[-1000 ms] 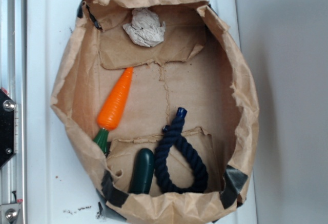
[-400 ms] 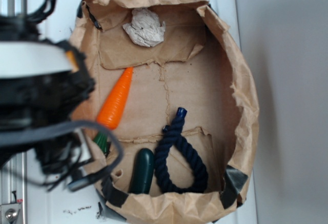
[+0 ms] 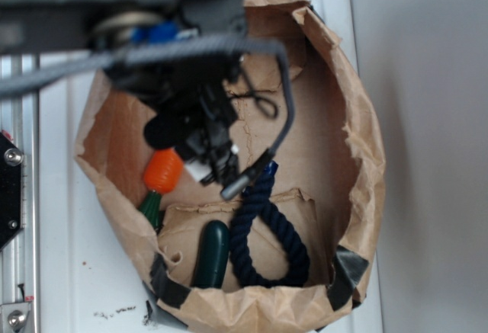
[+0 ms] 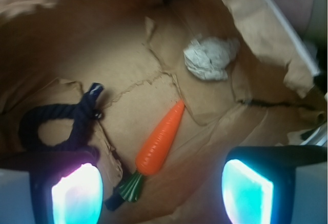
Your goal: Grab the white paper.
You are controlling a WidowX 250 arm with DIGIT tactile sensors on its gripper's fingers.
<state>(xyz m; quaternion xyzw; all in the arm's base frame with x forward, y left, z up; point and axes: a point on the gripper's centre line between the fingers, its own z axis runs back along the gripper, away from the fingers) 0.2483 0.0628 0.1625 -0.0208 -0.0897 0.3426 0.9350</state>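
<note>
Gripper [image 4: 163,190] open, jaws spread wide at bottom of wrist frame, nothing between them. White paper [image 4: 210,58] upper right of wrist frame, on floor of brown paper bag [image 4: 72,55], apart from gripper; hidden by arm in exterior view. Orange carrot [image 4: 159,141] centre frame, between paper and gripper. Navy rope [image 4: 61,126] at left.

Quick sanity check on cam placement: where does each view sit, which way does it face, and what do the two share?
Exterior: mounted overhead, facing straight down into the brown paper bag; the blurred arm and gripper cover the bag's upper left, hiding the white paper.
Wrist: rides on the gripper, looking down and forward into the bag; two lit fingers frame the bottom edge, spread apart, holding nothing. The white paper lies ahead, upper right.
Shared: the bag, the orange carrot, the dark blue rope.
</note>
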